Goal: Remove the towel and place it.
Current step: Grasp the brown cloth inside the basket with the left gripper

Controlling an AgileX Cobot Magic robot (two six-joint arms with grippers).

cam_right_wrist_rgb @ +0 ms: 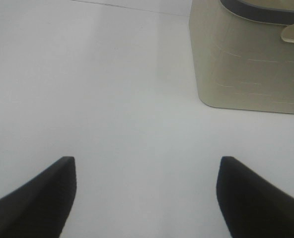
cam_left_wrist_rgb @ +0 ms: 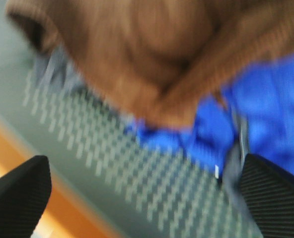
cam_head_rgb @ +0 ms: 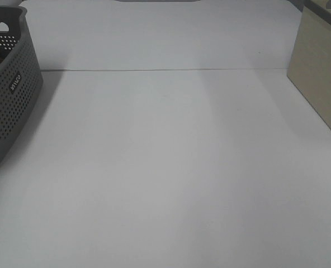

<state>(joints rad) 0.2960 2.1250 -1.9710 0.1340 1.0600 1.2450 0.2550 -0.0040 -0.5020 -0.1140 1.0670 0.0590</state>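
Note:
The towel (cam_left_wrist_rgb: 152,54) is a brown plush cloth lying bunched in the grey perforated basket (cam_left_wrist_rgb: 112,168), on top of a blue cloth (cam_left_wrist_rgb: 271,109). The left wrist view is blurred. My left gripper (cam_left_wrist_rgb: 147,198) is open and empty, hovering over the basket's wall, just short of the towel. In the exterior high view the basket (cam_head_rgb: 12,100) stands at the table's left edge, and neither gripper shows there. My right gripper (cam_right_wrist_rgb: 147,198) is open and empty above bare white table.
A beige bin (cam_head_rgb: 322,84) stands at the right of the table; it also shows in the right wrist view (cam_right_wrist_rgb: 246,64), ahead of the right gripper. The white table (cam_head_rgb: 171,167) stretches between basket and bin.

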